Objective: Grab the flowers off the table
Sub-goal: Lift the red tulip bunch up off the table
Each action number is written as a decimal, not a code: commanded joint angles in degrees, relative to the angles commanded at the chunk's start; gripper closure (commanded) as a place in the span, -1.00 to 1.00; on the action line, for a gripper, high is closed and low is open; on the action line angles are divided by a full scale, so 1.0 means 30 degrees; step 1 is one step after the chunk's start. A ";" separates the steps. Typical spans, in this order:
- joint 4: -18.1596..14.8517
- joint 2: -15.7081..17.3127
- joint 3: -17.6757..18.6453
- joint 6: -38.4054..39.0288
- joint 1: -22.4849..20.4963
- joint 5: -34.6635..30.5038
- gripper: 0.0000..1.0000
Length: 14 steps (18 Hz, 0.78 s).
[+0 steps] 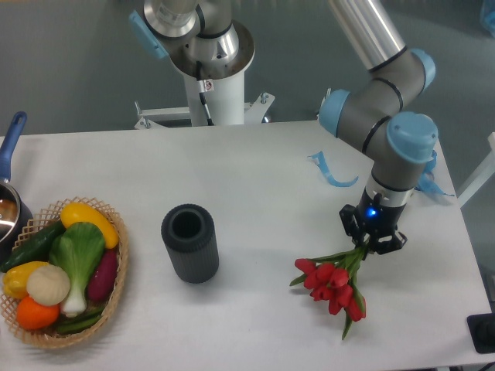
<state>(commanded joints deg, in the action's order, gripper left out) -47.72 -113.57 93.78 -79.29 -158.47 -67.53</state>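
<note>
The flowers are a bunch of red tulip buds with green stems and leaves, at the right front of the white table. The buds point down toward the front edge and the stems run up and right into my gripper. My gripper points down and its fingers are closed around the stem ends. The fingertips are partly hidden by the stems and leaves. I cannot tell whether the buds rest on the table or hang just above it.
A dark grey ribbed cylinder stands upright left of the flowers. A wicker basket of vegetables is at the front left, with a blue-handled pot behind it. Blue ribbon scraps lie behind the gripper.
</note>
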 joint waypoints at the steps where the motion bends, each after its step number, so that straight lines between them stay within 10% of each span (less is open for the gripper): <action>1: 0.0000 0.0499 0.0059 0.0469 -0.0029 0.1141 0.70; 14: 0.0029 0.4371 0.2286 0.3986 -0.2722 1.6148 0.63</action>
<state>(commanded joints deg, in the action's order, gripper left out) -47.64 -100.46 100.63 -67.33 -166.63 -19.09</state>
